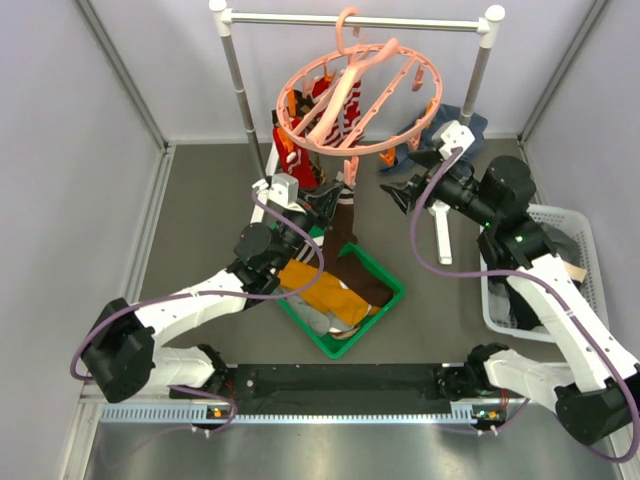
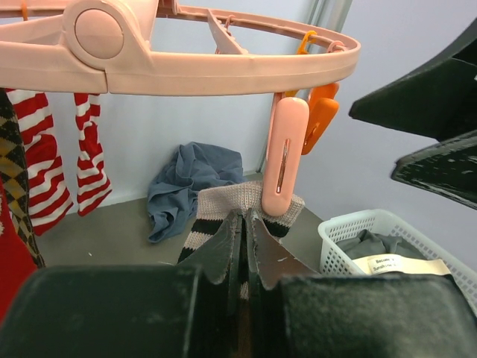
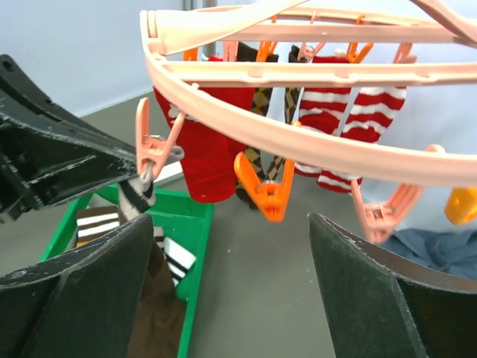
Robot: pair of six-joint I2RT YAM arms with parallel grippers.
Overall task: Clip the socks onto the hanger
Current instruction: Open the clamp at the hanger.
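The salmon-pink hanger (image 1: 300, 75) hangs by its hook from the rail. Red, argyle and red-and-white striped socks (image 1: 295, 130) hang clipped on its far left side. My left gripper (image 1: 325, 200) is shut on the beige-and-black striped cuff (image 2: 216, 205) of a dark brown sock (image 1: 345, 235), held up under the ring's near edge. The sock's foot trails into the tray. A pink clip (image 2: 283, 156) has its tip on the cuff's top edge. My right gripper (image 1: 395, 190) is open and empty just right of it. An orange clip (image 3: 267, 190) hangs ahead of its fingers (image 3: 358, 283).
A green tray (image 1: 385, 300) under the hanger holds mustard (image 1: 318, 290) and grey socks. A white basket (image 1: 575, 225) with dark garments stands at the right. A blue-grey cloth (image 1: 470, 130) lies behind the right rail post. The silver rail (image 1: 300, 18) spans the back.
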